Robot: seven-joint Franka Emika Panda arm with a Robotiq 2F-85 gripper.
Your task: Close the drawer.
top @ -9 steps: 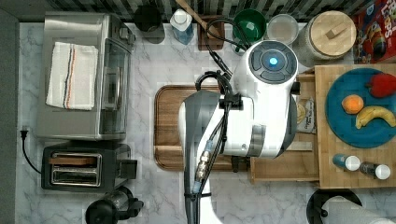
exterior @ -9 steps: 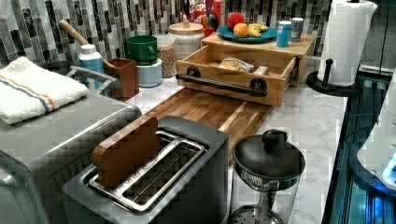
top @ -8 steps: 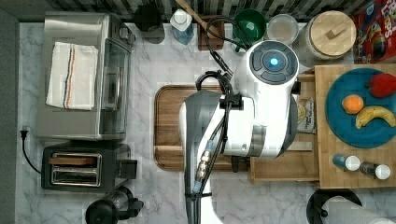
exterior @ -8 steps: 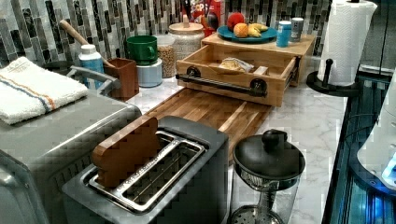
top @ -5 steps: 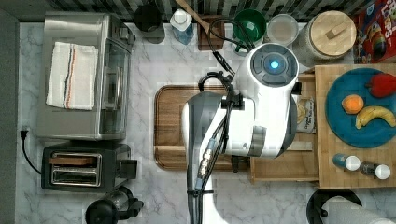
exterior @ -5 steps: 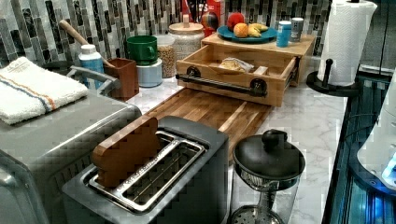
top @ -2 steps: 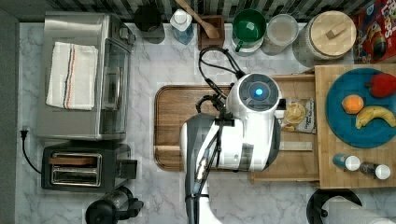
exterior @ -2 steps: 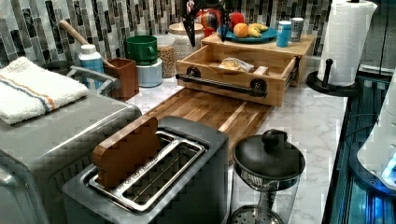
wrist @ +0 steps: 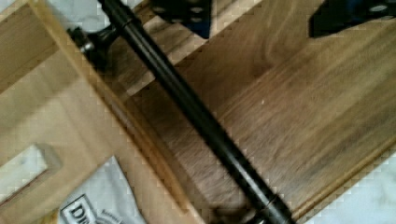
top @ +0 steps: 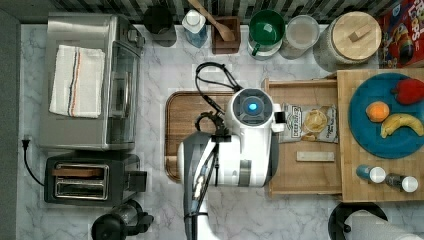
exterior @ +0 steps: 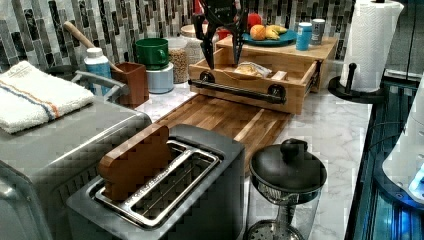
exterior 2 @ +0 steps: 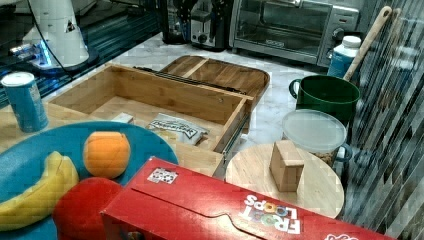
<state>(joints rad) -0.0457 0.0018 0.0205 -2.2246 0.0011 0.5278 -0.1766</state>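
Wood is all around the gripper (exterior: 220, 42), which hangs open above the front of the drawer (top: 303, 176), its two fingers spread wide. Just below it, the drawer is pulled out over the brown tray (top: 186, 131), with its black handle (exterior: 236, 91) right under the fingers.

I think the fingers could slip past the handle and poke into the drawer if they come down too far back. A crooked push could jam the drawer.

Inside the drawer, just behind the gripper, lie a snack bag (top: 309, 123) and a small white block (top: 315, 156). Further behind, a blue plate (top: 361, 122) holds fruit
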